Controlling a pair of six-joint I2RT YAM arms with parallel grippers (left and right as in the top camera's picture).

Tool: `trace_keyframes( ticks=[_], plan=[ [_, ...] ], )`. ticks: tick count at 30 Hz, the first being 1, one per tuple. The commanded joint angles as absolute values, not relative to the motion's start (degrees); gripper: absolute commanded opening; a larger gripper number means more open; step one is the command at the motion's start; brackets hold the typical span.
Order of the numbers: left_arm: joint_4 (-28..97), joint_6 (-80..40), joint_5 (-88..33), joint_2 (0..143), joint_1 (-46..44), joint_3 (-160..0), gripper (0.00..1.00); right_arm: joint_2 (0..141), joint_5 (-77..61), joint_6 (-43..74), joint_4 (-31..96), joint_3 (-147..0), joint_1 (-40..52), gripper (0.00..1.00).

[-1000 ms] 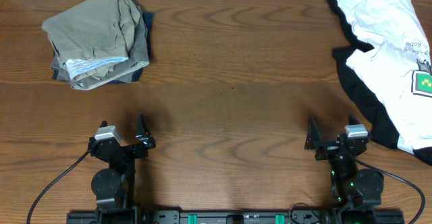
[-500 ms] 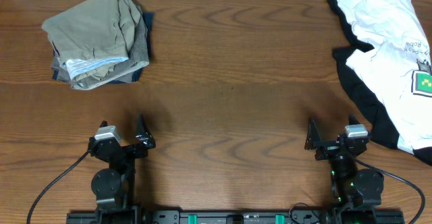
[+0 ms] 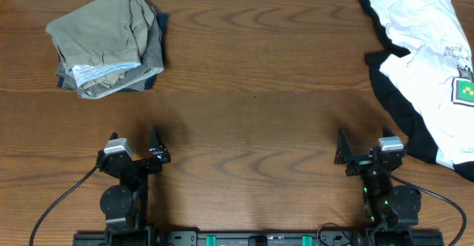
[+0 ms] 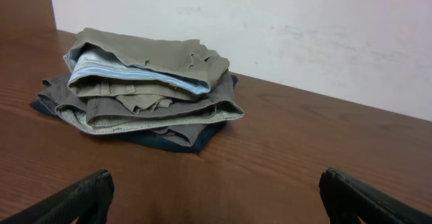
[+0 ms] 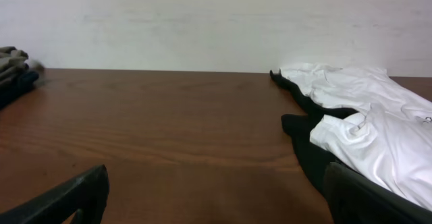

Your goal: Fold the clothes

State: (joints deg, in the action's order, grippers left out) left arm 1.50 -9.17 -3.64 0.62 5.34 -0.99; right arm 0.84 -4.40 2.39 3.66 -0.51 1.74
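overhead: folded stack (image 3: 107,42) sat far left as done pile, white shirt (image 3: 426,61) lay crumpled far right, likely next; left tool (image 3: 135,148) and right tool (image 3: 365,153) were wide, empty.

The folded khaki-green cotton shorts (image 3: 100,31) show a pale blue inner band, above a grey fabric piece (image 3: 153,53) and a navy fabric piece (image 4: 162,142). The crumpled white T-shirt (image 3: 422,38) carries a small green print (image 3: 466,90) and overlaps black cloth (image 3: 389,87). The wooden table (image 3: 252,90) is reddish brown and grained.
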Motion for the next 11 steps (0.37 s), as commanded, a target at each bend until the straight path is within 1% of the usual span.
trace_keyframes(
  ticks=[1, 11],
  plan=[
    [3.79, -8.88, -4.01, 0.30, 5.02, -0.23, 0.98, 0.38, -3.86, 2.96, 3.90, -0.32, 2.26, 0.99],
    [3.79, -8.88, -4.01, 0.30, 5.02, -0.23, 0.98, 0.38, -3.86, 2.96, 3.90, -0.30, 2.26, 0.99]
  ],
)
